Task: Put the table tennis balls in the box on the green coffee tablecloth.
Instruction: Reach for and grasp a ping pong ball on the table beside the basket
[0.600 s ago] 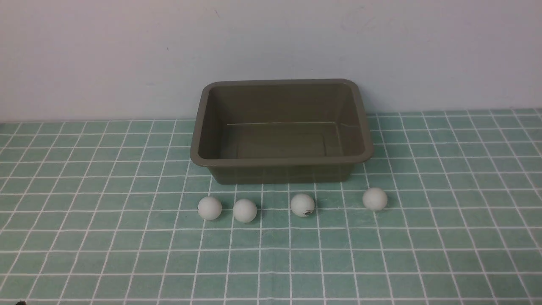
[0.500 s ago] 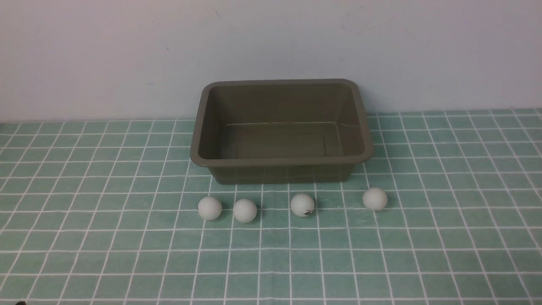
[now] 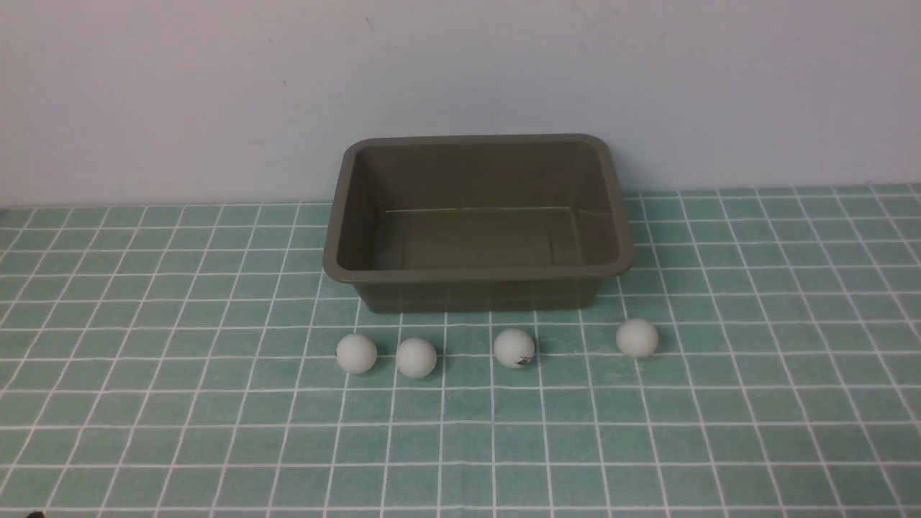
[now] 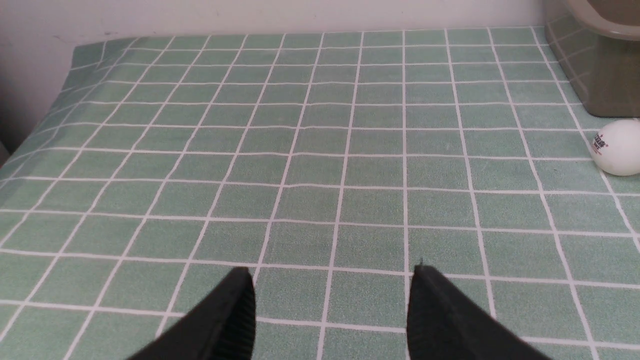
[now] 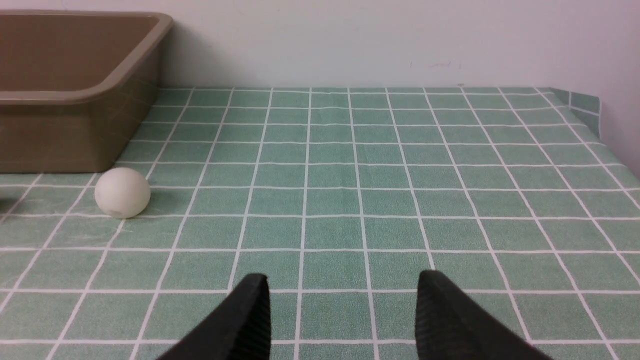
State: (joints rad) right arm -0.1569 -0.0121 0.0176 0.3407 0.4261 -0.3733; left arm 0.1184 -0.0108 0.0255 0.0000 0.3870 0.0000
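Four table tennis balls lined up outside an empty box, both claws open

So, the olive-brown plastic box (image 3: 478, 291) was seen sitting upright on the green grid tablecloth (image 3: 460, 439), close to the pale wall (image 3: 460, 65), with nothing inside it. All four balls were spread out on the cloth in a loose row, on the robot's side of the box. Two white balls, the leftmost one (image 3: 357, 354) and its neighbor (image 3: 416, 358), were placed near each other, not touching. A ball with a dark printed mark (image 3: 514, 349) was found a bit farther right, still in front of the box, and the rightmost ball (image 3: 637, 338) was set just past the box's right end.

As for the hardware, the left claw (image 4: 332, 285) was held open with cloth visible between its dark fingertips, and nothing was gripped. The right claw (image 5: 342, 290) was spread open too, also with nothing gripped. No ball was being touched by either one.
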